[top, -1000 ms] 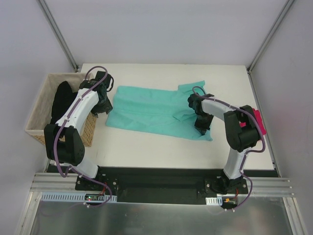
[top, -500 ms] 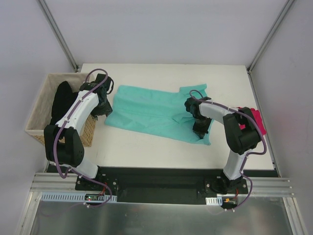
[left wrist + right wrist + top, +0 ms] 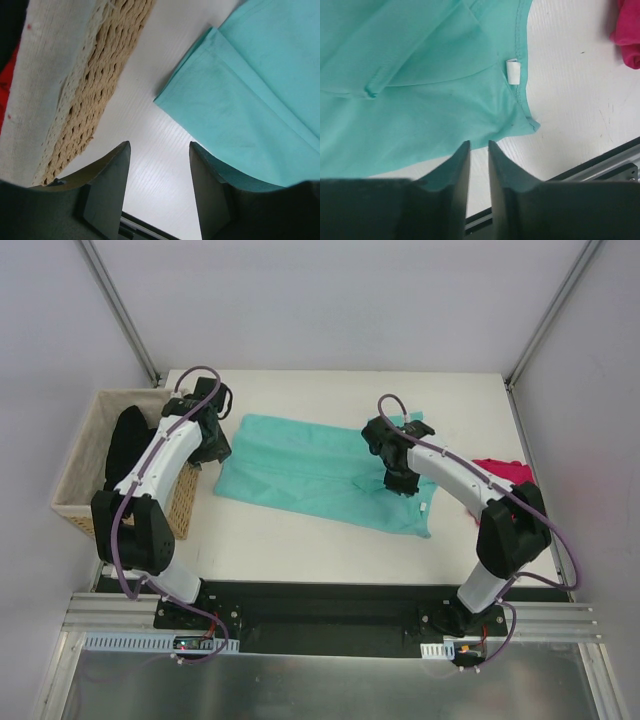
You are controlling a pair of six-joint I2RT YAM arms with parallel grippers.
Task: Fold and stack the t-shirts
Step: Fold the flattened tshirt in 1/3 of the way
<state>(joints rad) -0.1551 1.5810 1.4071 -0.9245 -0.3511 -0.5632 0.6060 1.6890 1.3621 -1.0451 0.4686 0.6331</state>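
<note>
The teal-mint t-shirt (image 3: 310,470) lies flat and partly folded across the middle of the white table (image 3: 330,540). In the right wrist view a stitched edge with a white label (image 3: 513,71) shows on the shirt (image 3: 420,75). The magenta-pink t-shirt (image 3: 505,472) lies crumpled at the table's right edge, also in the right wrist view (image 3: 627,30). My right gripper (image 3: 398,480) hovers over the teal shirt's right part, jaws a narrow gap apart (image 3: 479,145), holding nothing. My left gripper (image 3: 213,445) is open and empty (image 3: 159,150) at the shirt's left corner (image 3: 250,100).
A wicker basket (image 3: 85,455) with a cloth lining stands on the table's left end, holding dark clothing (image 3: 125,445). Its side (image 3: 75,75) is close beside my left gripper. A black rail runs along the table's near edge (image 3: 330,592).
My right gripper has lifted off the teal shirt's right edge and moved back and left over the shirt. The magenta shirt is now uncovered. My left gripper shifted slightly away from me.
</note>
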